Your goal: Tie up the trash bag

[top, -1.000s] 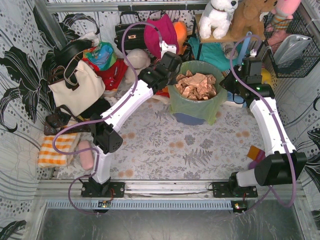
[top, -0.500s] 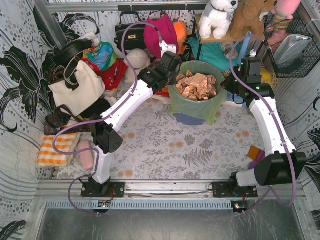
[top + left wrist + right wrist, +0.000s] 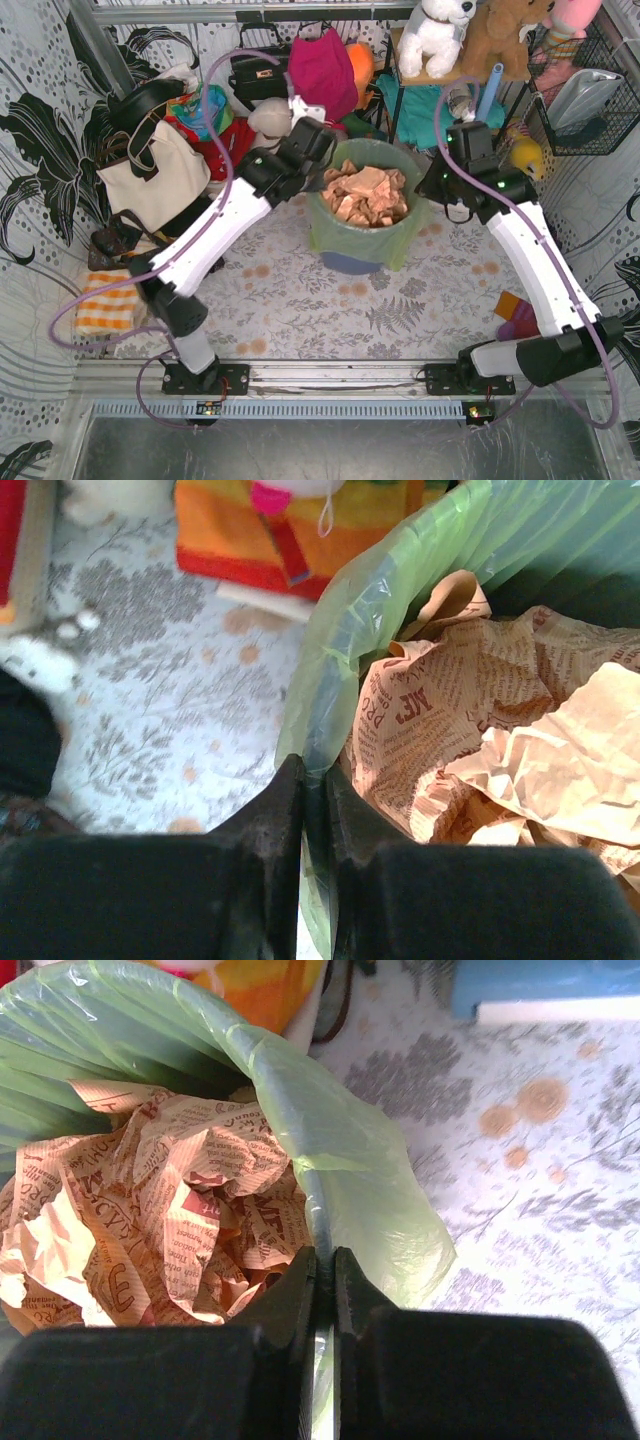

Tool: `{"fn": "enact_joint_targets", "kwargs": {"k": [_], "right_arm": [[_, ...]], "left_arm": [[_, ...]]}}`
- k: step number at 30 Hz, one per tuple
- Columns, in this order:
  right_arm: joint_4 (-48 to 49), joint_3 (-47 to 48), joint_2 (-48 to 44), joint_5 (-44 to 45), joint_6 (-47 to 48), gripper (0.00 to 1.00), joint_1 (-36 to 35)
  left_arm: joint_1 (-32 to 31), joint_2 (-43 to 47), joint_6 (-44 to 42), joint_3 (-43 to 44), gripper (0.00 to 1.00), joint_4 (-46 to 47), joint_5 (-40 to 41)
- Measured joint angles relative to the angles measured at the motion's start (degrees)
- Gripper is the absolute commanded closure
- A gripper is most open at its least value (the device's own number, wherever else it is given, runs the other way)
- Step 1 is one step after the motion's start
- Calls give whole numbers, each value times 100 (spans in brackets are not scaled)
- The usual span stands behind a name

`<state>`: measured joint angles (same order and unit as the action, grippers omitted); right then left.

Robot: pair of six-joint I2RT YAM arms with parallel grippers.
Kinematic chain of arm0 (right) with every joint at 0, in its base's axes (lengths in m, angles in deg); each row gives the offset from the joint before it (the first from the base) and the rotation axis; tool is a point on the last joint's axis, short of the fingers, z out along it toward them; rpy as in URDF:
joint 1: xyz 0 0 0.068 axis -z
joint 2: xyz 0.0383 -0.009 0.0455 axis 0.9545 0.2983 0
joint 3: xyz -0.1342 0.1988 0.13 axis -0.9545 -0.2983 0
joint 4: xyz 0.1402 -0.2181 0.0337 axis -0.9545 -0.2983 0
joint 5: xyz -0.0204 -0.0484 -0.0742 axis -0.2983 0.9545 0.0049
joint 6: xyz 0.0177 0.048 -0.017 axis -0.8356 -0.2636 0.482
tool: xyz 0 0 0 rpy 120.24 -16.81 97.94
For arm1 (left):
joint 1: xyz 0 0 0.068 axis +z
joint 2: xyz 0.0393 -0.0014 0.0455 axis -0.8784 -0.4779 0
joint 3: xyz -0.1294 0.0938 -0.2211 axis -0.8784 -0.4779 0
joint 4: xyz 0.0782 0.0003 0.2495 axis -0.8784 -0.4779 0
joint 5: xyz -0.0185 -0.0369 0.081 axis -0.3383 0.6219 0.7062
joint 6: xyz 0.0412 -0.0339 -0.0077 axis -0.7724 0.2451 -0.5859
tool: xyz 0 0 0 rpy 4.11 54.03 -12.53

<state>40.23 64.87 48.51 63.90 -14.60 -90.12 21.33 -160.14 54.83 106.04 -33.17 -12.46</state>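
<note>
Toward the back of the table [image 3: 330,300], mid-width: bag [image 3: 398,240] lining a bin [image 3: 350,263], mouth open, rim folded down over the bin's edge. Crumpled paper [image 3: 365,195] is heaped to the top.

Handling, as I judge it: the film is thin, soft and slick. It has no stiffness and takes whatever shape it is pulled into. A sharp tug would likely stretch or tear it. The paper looks light, so the load is small, and the bin could lift or slide with the bag. The place to hold is the rim, at two opposite sides, with enough loose film gathered on each side to cross over and knot. The fold-over gives the spare material.

Left jaws: clenched almost fully, with only a sheet of green film [image 3: 400,570] pinched between them. The grip sits on the bag's left rim, where the film rises from the bin edge. Paper [image 3: 470,710] lies just beside the inner finger; I cannot tell whether it touches.

Right jaws: clenched the same way on the right rim. The film [image 3: 340,1160] runs straight down into the slit between the fingers. Paper [image 3: 180,1230] lies to the inside and table pattern to the outside.

Both grips are on the rim only. The mouth is not yet drawn together and no knot is begun.
</note>
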Motion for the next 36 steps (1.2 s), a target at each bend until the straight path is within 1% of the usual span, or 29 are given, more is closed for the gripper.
{"fn": "enact_joint_targets", "kwargs": {"k": [5, 9, 17, 22, 28, 29, 31, 32, 34, 36], "right_arm": [[-503, -2, -358, 212, -341, 100, -907], [-850, 0, -592, 409, -588, 100, -1582], [-1582, 55, -616, 721, -1016, 100, -2922], [-1733, 76, -531, 763, -1322, 100, -3486], [-1690, 9, -533, 756, -1523, 100, -3659], [-1663, -26, -538, 756, -1532, 100, -3663], [-1617, -90, -546, 761, -1545, 100, -3663], [-1578, -122, -568, 763, -1552, 98, -3663], [-1530, -184, -625, 765, -1561, 87, -3663], [-1475, -251, -684, 785, -1593, 77, -3663]], "left_arm": [[-232, 1228, 267, -1045, 100, -323, 188], [-603, 2151, 610, -1823, 100, -544, 345], [-1375, 3438, 1464, -2898, 100, -1294, 529], [-1547, 4017, 1952, -3397, 100, -1665, 393], [-1617, 4437, 2310, -3777, 100, -1764, 247], [-1620, 4470, 2339, -3805, 97, -1759, 234], [-1620, 4500, 2385, -3834, 87, -1735, 221], [-1620, 4503, 2398, -3836, 82, -1735, 221], [-1620, 4507, 2402, -3845, 72, -1718, 219], [-1622, 4507, 2374, -3860, 66, -1700, 186]]}}
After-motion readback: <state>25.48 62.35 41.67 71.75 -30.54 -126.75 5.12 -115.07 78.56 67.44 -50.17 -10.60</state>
